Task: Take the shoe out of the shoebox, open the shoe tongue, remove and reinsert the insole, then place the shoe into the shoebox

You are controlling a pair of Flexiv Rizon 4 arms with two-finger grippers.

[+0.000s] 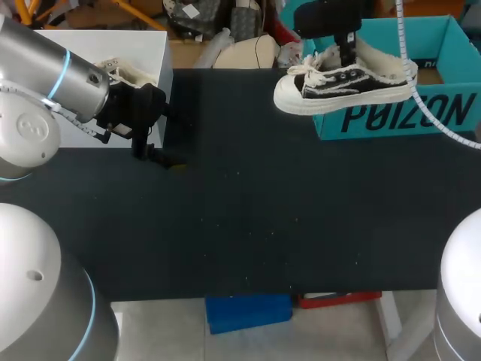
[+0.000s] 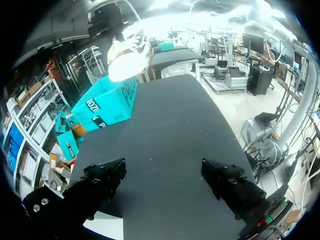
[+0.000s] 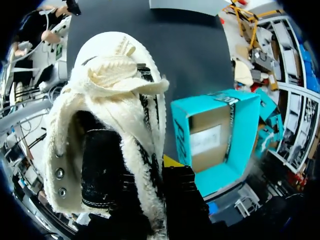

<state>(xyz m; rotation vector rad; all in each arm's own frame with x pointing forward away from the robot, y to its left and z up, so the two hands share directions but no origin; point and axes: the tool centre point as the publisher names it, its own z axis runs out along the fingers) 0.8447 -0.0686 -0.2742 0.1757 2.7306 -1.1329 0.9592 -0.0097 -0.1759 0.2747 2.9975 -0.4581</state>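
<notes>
A black canvas shoe [image 1: 346,84] with cream laces and fluffy cream lining hangs in the air, toe toward the left, over the front left corner of the teal shoebox [image 1: 443,53]. My right gripper [image 1: 344,47] is shut on the shoe's side wall at the opening. In the right wrist view one finger is inside the shoe [image 3: 115,100] and the other outside, with the open shoebox [image 3: 220,135] below. My left gripper [image 1: 158,156] is well above the table's left side, far from the shoe. Its fingers [image 2: 105,175] are open and empty; the shoebox [image 2: 107,107] and shoe [image 2: 127,62] lie far ahead of them.
A white box [image 1: 98,53] with a cream object [image 1: 131,73] in it stands at the back left, right behind my left arm. The black table top [image 1: 263,203] stretches between the arms.
</notes>
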